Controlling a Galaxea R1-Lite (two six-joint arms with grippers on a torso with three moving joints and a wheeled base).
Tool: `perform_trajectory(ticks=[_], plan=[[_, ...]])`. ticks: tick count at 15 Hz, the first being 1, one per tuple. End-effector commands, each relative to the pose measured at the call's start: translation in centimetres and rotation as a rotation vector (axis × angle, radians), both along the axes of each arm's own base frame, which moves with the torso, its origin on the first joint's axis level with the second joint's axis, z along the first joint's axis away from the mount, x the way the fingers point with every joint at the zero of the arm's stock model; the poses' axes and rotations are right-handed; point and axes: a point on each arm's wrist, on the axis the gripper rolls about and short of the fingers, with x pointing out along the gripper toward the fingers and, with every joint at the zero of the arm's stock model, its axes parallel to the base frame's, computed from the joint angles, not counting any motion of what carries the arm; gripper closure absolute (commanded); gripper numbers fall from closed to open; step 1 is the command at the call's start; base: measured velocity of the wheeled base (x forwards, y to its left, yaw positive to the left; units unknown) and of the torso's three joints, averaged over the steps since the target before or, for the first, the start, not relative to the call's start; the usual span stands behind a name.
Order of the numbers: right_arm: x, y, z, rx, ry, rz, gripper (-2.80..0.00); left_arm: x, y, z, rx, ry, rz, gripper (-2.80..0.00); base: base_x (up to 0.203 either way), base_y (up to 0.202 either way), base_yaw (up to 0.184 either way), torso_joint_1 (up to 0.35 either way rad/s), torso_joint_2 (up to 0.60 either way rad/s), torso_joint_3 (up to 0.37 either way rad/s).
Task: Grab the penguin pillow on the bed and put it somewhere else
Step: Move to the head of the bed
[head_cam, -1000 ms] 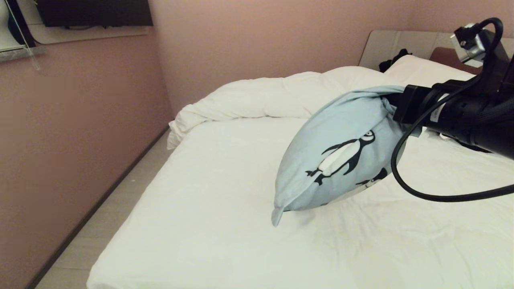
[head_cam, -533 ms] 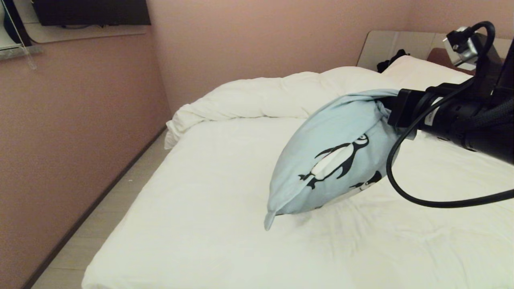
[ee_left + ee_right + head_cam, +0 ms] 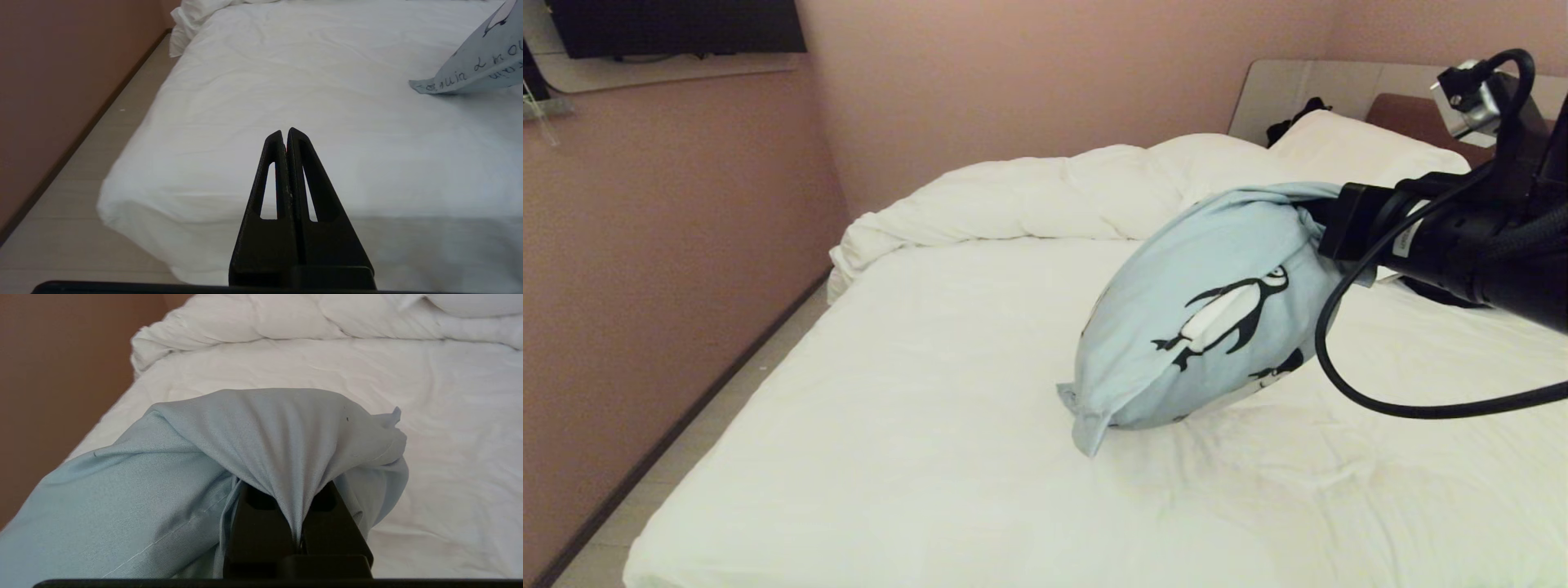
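The light blue penguin pillow (image 3: pixel 1209 318) hangs tilted over the bed (image 3: pixel 915 425). My right gripper (image 3: pixel 1313 219) comes in from the right and is shut on a bunched upper corner of it. In the right wrist view the cloth (image 3: pixel 265 428) drapes over the black fingers (image 3: pixel 261 531) and is pinched between them. The pillow's low corner (image 3: pixel 1088 431) rests crumpled on the white sheet. Its lettered edge (image 3: pixel 470 69) shows in the left wrist view. My left gripper (image 3: pixel 286 132) is shut on nothing, low by the bed's near edge.
A rumpled white duvet (image 3: pixel 1029 196) lies along the bed's far side, and a white pillow (image 3: pixel 1339 147) sits against the brown headboard (image 3: pixel 1413 118). A pink wall and a strip of floor (image 3: pixel 613 523) run along the bed's left side. A dark screen (image 3: pixel 678 24) hangs on the wall.
The whole head view has shifted, so the camera has moved. The pillow stays in my right gripper's hold, and its low corner now lies folded on the sheet.
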Motion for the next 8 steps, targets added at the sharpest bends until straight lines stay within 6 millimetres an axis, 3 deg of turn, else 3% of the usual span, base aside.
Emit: perform_trajectory(ticks=[1,8], plan=[[0.11,-0.03,-0.02,0.001,0.0,-0.004,0.0,0.0,0.0,0.01,0.0,-0.001,0.0,0.0,0.0,-0.196,-0.002,0.002,0.0,0.001],[0.02,-0.13,0.07,0.003,-0.003,-0.006,0.0,0.0,0.0,0.01,-0.002,-0.001,0.0,0.0,0.0,-0.195,0.001,0.003,0.0,0.003]])
